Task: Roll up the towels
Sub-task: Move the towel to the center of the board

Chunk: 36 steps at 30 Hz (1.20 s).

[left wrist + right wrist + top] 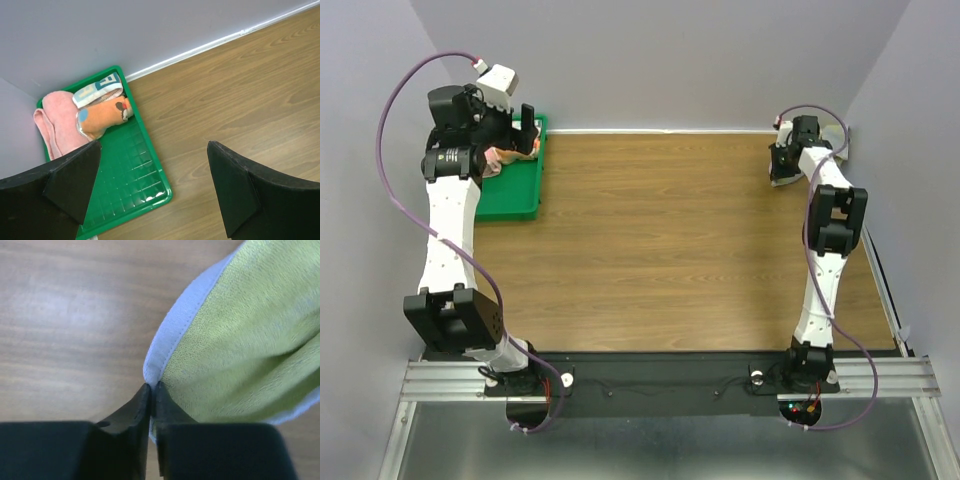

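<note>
Pinching the pale hem corner of the yellow-green towel (240, 350) with the right gripper (151, 386): jaws pressed nearly together, cloth edge caught between them. Rest of the cloth ahead and to the right of the fingertips, hem running away from the pinch, up and rightward. Bare table (65, 315) to the left of the fingers. At the far right corner in the top view, right arm stretched out to it. Probably a corner grab before pulling flat or starting a roll, likely working away from the pinch along that hem. Cannot tell the towel's full outline or long axis.

Over on the left gripper (152, 165): fingers wide apart, nothing held, hovering above the green tray (145, 170). Orange towel (102, 117) ahead and left of those fingers, bunched at the tray's far end just beside the pink towel roll (60, 120). Much nearer the left arm, well apart from the right. Risk: thin hem slipping out of the pinch.
</note>
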Each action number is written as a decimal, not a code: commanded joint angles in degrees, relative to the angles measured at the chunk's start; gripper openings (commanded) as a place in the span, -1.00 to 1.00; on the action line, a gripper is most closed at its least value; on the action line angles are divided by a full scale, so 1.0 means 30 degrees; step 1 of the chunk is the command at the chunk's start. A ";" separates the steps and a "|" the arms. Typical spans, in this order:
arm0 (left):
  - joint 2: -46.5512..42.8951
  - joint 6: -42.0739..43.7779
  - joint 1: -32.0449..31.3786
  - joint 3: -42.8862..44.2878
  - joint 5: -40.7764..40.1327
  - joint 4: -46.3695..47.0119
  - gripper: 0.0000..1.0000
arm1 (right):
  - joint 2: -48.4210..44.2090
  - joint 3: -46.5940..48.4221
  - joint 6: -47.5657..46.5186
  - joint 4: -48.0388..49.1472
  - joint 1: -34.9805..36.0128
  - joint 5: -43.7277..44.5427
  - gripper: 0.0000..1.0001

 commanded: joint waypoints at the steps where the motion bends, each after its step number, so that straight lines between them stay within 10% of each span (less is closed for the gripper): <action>1: -0.1257 0.0019 0.0000 -0.0566 0.0159 0.0605 0.97 | -0.1526 -0.3381 0.0354 -0.1276 0.0918 -0.1415 -0.99; 9: -0.1492 -0.0247 -0.1080 -0.2525 -0.0275 0.0315 0.97 | -0.7446 -1.1932 0.2050 -0.1248 0.5567 -0.8321 -0.99; 15: -0.1813 -0.2118 -0.1582 -0.5076 0.0743 0.0165 0.97 | -0.8684 -1.2533 0.4802 0.0539 1.0636 -1.1613 -0.99; 17: -0.2076 -0.2530 -0.1640 -0.6218 0.1214 0.0341 0.97 | -0.8361 -1.1536 0.4749 0.0423 1.1436 -1.2665 -0.70; 20: -0.2195 -0.2651 -0.1728 -0.7302 0.1361 0.0431 0.97 | -0.9610 -1.1561 0.4691 0.0365 1.1410 -1.3608 0.51; 24: -0.2253 -0.1569 -0.2399 -0.8387 0.0923 0.0663 0.97 | -1.2133 -1.2703 0.4514 0.0335 1.0007 -1.1943 0.53; 29: -0.0649 -0.1623 -0.5034 -0.9356 0.0102 0.0957 0.95 | -1.4450 -1.3495 0.2967 0.0014 0.8539 -0.2886 0.24; 36: 0.2547 -0.2122 -0.8405 -0.8509 -0.0308 0.2038 0.40 | -1.3609 -1.3587 0.2493 -0.0017 0.5351 -0.0128 0.07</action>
